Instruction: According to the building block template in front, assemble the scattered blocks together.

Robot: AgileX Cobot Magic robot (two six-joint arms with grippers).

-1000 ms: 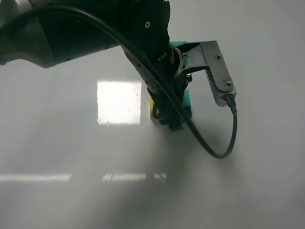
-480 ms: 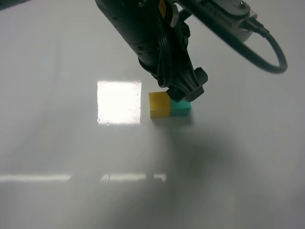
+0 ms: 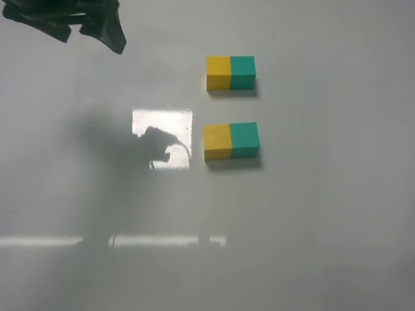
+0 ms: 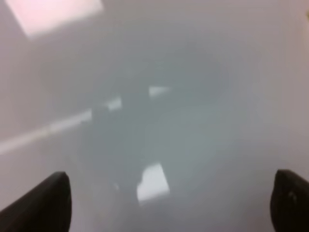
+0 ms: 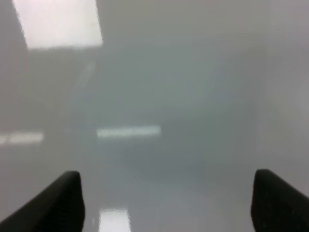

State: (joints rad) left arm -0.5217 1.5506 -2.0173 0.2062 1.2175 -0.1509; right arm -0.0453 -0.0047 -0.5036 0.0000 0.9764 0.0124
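Observation:
The building block template (image 3: 230,72), a yellow-and-teal bar, lies at the back middle of the table. In front of it the loose yellow cube (image 3: 216,142) and the loose teal-green cube (image 3: 244,140) stand side by side and touching, yellow on the left as in the template. A dark blurred part of my left arm (image 3: 71,19) shows at the top left corner, far from the blocks. My left gripper (image 4: 166,200) is open and empty over bare table. My right gripper (image 5: 166,202) is open and empty too, and does not show in the exterior view.
The glossy white table (image 3: 311,220) carries a bright square reflection (image 3: 162,138) left of the cubes and the arm's shadow (image 3: 110,155) over it. Nothing else stands on it.
The left arm that covered the blocks has pulled away up and to the left. The two cubes now stand uncovered, joined, with nothing holding them.

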